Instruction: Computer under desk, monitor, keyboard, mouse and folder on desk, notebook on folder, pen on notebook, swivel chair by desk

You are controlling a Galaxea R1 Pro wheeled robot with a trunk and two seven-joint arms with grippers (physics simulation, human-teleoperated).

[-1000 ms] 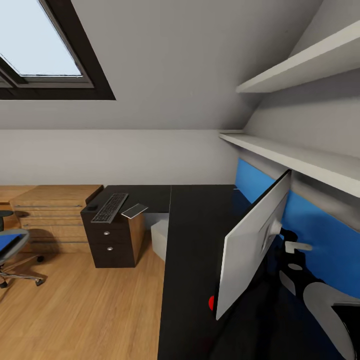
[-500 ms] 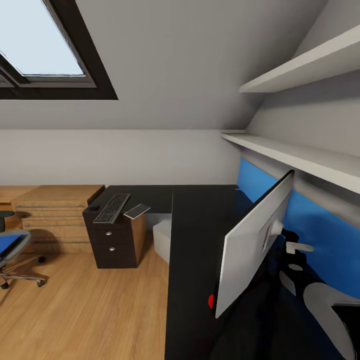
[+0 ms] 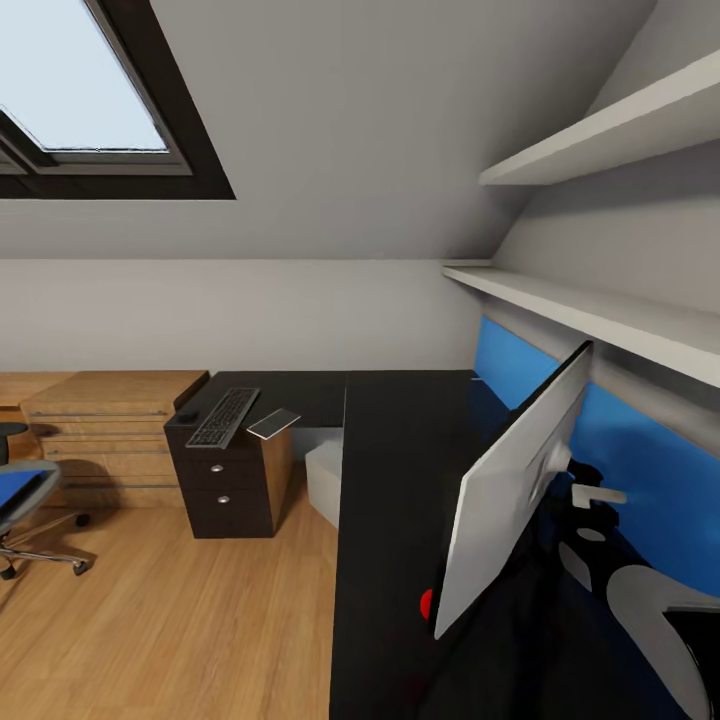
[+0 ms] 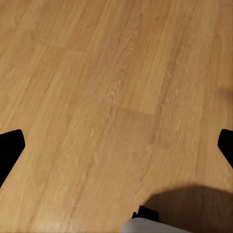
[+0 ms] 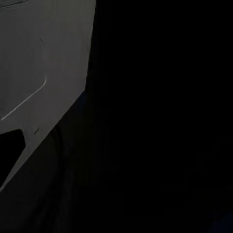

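Observation:
The monitor (image 3: 510, 490) leans steeply over the black desk (image 3: 400, 450), its silver-white back toward me. My right arm (image 3: 640, 610) reaches in behind it. In the right wrist view the monitor's back (image 5: 39, 63) is very close to my right gripper (image 5: 116, 155), and one dark fingertip (image 5: 9, 145) sits wide at the picture's edge. On the desk's far wing lie the keyboard (image 3: 222, 416), the mouse (image 3: 187, 415) and the notebook (image 3: 273, 422). The computer (image 3: 322, 482) stands under the desk. The swivel chair (image 3: 25, 510) carries the blue folder (image 3: 12, 488). My left gripper (image 4: 116, 145) hangs open over the floor.
An oak dresser (image 3: 110, 430) stands against the back wall left of the desk. White shelves (image 3: 600, 310) run above the blue wall panel (image 3: 640, 460). A small red thing (image 3: 426, 603) lies at the monitor's lower corner. A plank floor (image 3: 170, 620) spreads between the chair and the desk.
The view shifted a little a second ago. Since then the monitor's top edge has swung slightly to the right. The things on the far wing have not moved.

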